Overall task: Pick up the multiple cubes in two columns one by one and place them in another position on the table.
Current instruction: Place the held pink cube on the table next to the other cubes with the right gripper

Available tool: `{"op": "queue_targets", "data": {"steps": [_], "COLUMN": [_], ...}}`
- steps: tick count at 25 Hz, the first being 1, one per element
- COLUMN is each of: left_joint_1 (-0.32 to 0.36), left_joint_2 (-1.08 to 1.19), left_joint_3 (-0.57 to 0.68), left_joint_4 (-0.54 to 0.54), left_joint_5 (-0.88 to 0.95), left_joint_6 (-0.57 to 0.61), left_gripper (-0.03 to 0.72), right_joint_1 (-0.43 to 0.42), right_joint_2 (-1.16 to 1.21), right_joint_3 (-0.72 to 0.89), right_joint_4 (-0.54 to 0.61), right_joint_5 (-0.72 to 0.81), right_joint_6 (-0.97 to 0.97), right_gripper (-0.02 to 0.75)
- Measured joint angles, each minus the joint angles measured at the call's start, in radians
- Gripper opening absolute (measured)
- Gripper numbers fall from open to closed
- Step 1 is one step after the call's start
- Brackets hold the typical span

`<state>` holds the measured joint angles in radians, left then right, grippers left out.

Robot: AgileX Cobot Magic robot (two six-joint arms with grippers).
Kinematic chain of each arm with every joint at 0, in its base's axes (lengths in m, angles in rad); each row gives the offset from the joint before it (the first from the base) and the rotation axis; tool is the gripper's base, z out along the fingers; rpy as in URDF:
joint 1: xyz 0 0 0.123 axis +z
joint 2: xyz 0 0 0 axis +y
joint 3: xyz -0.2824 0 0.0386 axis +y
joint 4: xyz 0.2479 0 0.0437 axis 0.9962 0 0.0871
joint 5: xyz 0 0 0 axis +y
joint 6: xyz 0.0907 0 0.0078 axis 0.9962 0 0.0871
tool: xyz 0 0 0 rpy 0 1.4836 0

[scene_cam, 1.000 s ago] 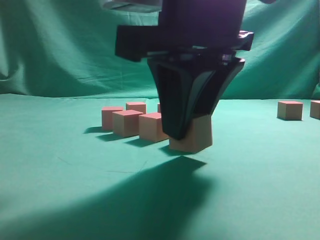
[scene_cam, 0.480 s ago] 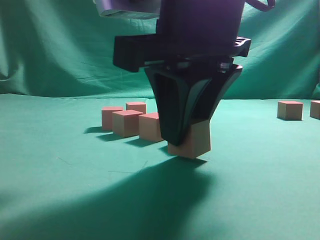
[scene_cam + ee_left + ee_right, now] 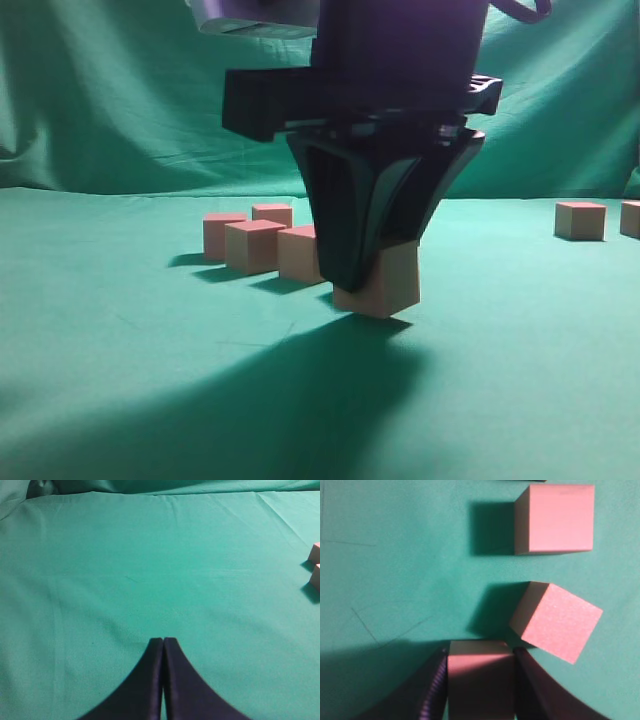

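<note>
a cube [image 3: 385,285] is gripped between the two dark fingers of the right gripper [image 3: 365,270], tilted, with its lower edge at or just above the table [image 3: 120,380]; whether it touches the cloth cannot be told from the side. in the right wrist view the same cube [image 3: 480,680] is seen clamped on both sides by the fingers [image 3: 432,690], which stand at a narrow spread set by the cube's width.

just behind and to the left of the held cube in the exterior view, a short row of cubes is seen: one [image 3: 300,252] nearest, partly hidden by the gripper, then one [image 3: 252,245], then one [image 3: 221,233] and one [image 3: 272,213] farther back. in the right wrist view two of these are shown ahead of the grip: a cube turned at an angle [image 3: 557,621] just beside the held one, and a squarely set cube [image 3: 555,520] beyond it, apart from it.

well apart, at the far right of the table, another cube [image 3: 581,220] is set, with one more [image 3: 631,218] cut off by the frame edge.

the left gripper [image 3: 163,645] is held over bare cloth with its fingers pressed together, nothing between them. two cubes [image 3: 316,565] are glimpsed at the right edge of its view.

a wrinkled green backdrop [image 3: 120,90] is hung behind the table.
</note>
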<state>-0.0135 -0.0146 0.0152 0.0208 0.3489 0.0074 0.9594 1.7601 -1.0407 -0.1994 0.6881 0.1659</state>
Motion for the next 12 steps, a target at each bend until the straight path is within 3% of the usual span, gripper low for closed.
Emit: {"op": "queue_targets", "data": {"steps": [2,8,12], "left_joint_1": [0.000,0.000,0.000], "left_joint_2": [0.000,0.000,0.000], "left_joint_3": [0.000,0.000,0.000], "left_joint_4": [0.000,0.000,0.000], "left_joint_5": [0.000,0.000,0.000], "left_joint_6": [0.000,0.000,0.000], "left_gripper": [0.000,0.000,0.000], "right_joint_1": [0.000,0.000,0.000], "right_joint_2": [0.000,0.000,-0.002], "right_joint_3": [0.000,0.000,0.000], "right_joint_4": [0.002,0.005,0.007], "right_joint_5": [0.000,0.000,0.009], "right_joint_6": [0.000,0.002,0.004], "right_gripper": [0.276,0.477,0.478]}}
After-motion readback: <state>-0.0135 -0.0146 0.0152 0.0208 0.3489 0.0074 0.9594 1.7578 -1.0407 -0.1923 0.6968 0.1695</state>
